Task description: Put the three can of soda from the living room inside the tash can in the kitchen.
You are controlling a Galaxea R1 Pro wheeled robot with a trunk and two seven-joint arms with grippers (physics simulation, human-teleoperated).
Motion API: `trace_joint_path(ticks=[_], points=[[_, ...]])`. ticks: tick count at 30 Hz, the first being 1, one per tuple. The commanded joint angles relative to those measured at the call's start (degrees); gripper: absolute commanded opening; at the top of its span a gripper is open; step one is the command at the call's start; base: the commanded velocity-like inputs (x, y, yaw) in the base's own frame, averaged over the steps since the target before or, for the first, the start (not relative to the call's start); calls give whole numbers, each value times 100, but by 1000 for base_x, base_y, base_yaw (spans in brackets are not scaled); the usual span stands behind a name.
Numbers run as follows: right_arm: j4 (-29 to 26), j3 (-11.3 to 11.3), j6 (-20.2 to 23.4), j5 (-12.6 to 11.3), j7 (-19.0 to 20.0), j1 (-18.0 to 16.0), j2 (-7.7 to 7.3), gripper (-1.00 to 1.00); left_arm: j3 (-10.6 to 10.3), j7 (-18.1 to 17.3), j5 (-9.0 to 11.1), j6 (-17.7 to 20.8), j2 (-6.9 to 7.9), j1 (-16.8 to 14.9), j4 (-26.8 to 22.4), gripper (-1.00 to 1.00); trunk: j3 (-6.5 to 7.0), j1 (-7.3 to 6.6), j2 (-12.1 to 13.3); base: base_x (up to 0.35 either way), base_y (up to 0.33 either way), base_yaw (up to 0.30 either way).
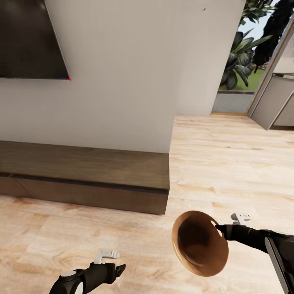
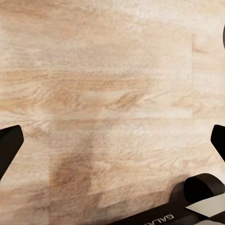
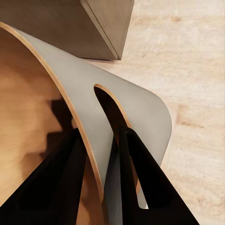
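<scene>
The tash can [image 1: 200, 245] is a round copper-brown bin held off the floor and tipped, its dark open mouth turned toward the head camera. My right gripper [image 1: 220, 228] is shut on its rim. In the right wrist view the gripper [image 3: 101, 154] has one black finger [image 3: 65, 178] inside the wall and the other at the handle slot of the grey outer wall [image 3: 136, 108]. My left gripper [image 1: 118, 270] hangs low over the plank floor; in the left wrist view it [image 2: 112, 145] stands wide open with nothing between its fingers. The cans of soda are out of view.
A low dark wooden cabinet [image 1: 81, 175] runs along a white wall [image 1: 134, 73] with a black screen [image 1: 28, 36] above it. Light plank floor [image 1: 228, 163] extends past the wall's corner to a glass door with plants [image 1: 239, 65] and a grey unit [image 1: 277, 102].
</scene>
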Motion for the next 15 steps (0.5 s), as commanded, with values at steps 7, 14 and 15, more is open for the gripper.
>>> trace_joint_path(ticks=[7,14,15], points=[[-2,1,52,-129,6,-1,0,-100,0,0,0,0,1,0,0,100,66,0,0,0,0,0],[-2,1,52,-129,6,-1,0,-100,0,1,0,0,1,0,0,100,130,0,0,0,0,0],[-2,1,52,-129,6,-1,0,-100,0,0,0,0,1,0,0,100,140,0,0,0,0,0]])
